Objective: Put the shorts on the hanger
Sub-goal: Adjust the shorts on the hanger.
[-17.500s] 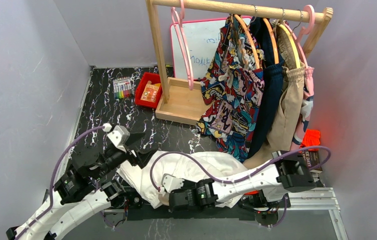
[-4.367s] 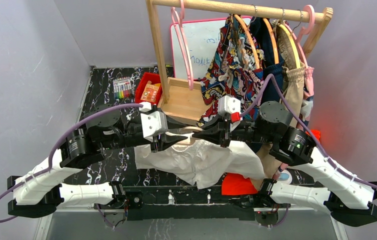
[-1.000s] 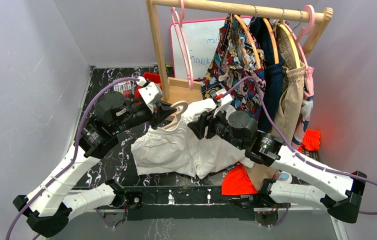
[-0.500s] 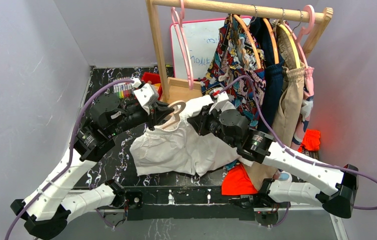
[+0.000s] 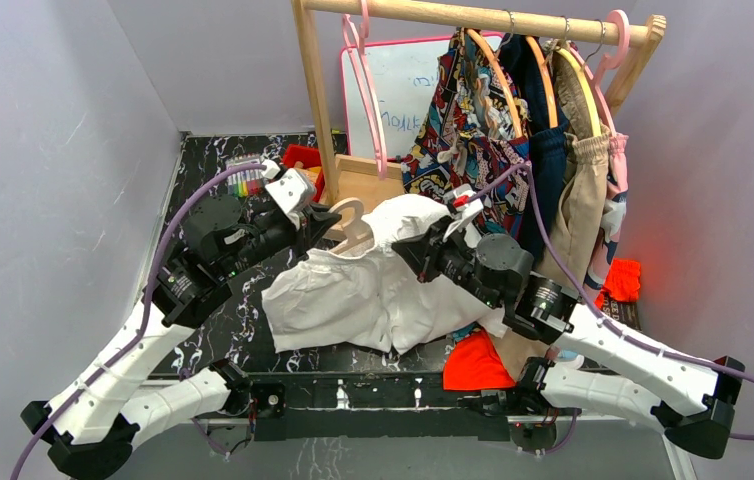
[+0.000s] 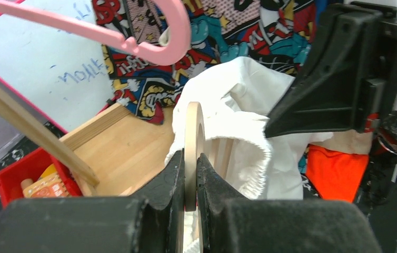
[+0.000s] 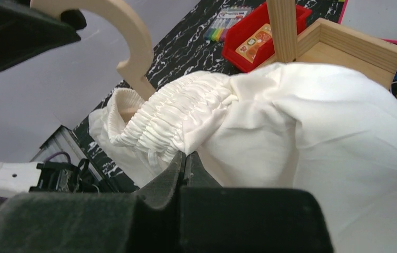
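The cream hanger (image 5: 351, 214) is held up over the table, and my left gripper (image 5: 325, 222) is shut on the free end of its hook. In the left wrist view the fingers clamp the flat hanger (image 6: 194, 126) edge-on at the left gripper (image 6: 190, 163). The white shorts (image 5: 373, 290) hang from the hanger, their gathered waistband bunched round its neck. My right gripper (image 5: 408, 245) is shut on the shorts just below the waistband. The right wrist view shows that pinch, the right gripper (image 7: 185, 156) on the shorts (image 7: 301, 116) with the hanger's hook (image 7: 128, 31) above.
A wooden clothes rack (image 5: 473, 15) stands behind, with a comic-print garment (image 5: 463, 190), tan shorts (image 5: 573, 220) and a pink hanger (image 5: 368, 100) on its rail. A red tray (image 5: 298, 160) and markers (image 5: 243, 185) sit at the back left. Orange cloth (image 5: 475, 365) lies near the front edge.
My right gripper has closed on the shorts below the waistband and drawn back to the right, lifting that side of the cloth. The left gripper keeps its hold on the hanger.
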Robot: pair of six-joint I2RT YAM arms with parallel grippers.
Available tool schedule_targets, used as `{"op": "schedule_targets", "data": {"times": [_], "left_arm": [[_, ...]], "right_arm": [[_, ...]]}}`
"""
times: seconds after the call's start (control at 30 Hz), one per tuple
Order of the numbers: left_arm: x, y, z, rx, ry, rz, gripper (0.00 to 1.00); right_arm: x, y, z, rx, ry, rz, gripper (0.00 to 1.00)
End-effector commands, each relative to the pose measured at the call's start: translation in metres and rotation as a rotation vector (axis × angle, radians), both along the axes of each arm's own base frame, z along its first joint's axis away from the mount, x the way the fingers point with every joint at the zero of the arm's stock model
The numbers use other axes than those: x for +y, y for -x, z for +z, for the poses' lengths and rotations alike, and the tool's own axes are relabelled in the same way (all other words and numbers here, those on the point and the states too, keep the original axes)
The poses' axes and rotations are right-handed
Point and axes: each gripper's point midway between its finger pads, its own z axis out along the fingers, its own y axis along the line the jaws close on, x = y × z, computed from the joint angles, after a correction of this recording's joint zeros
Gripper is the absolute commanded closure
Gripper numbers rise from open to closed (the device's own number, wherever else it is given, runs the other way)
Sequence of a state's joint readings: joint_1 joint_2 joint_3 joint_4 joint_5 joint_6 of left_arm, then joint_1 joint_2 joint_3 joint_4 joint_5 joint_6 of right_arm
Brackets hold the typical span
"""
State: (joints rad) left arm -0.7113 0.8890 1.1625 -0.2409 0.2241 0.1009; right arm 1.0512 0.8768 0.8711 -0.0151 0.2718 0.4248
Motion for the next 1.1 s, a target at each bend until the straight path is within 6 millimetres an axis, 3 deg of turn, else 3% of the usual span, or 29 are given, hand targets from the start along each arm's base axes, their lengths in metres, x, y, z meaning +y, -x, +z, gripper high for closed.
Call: {"op": "schedule_targets", "data": {"times": [0.0,0.3,0.5,0.57,0.6,0.67,0.87,1.07], "left_arm": [[0.025,-0.024,0.013,-0.074,0.009,0.185,1.0],[0.049,-0.042,0.021,-0.117,0.008,0.35,1.0],[0.036,-0.02,0.037,-0.168,0.052,0.208,1.0],[0.031,-0.009,0.038,-0.176,0.061,0.15,1.0],[0.029,-0.003,0.039,-0.178,0.057,0.118,1.0],[0.025,0.008,0.037,-0.176,0.039,0.054,1.0],[0.022,0.041,0.031,-0.143,0.015,-0.086,1.0],[0.021,0.076,0.037,-0.132,0.036,-0.222,1.0]], "right_arm": [[-0.005,0.014,-0.01,-0.03,0.055,0.078,1.0],[-0.002,0.045,-0.049,0.03,0.15,0.253,1.0],[0.007,0.054,-0.065,0.074,0.215,0.329,0.98],[0.005,0.047,-0.055,0.051,0.216,0.298,0.65],[0.004,0.044,-0.047,0.031,0.211,0.281,0.54],[-0.001,0.038,-0.023,-0.033,0.187,0.246,0.42],[-0.016,0.036,0.04,-0.222,0.19,0.232,0.37],[-0.031,0.025,0.073,-0.326,0.238,0.17,0.37]]}}
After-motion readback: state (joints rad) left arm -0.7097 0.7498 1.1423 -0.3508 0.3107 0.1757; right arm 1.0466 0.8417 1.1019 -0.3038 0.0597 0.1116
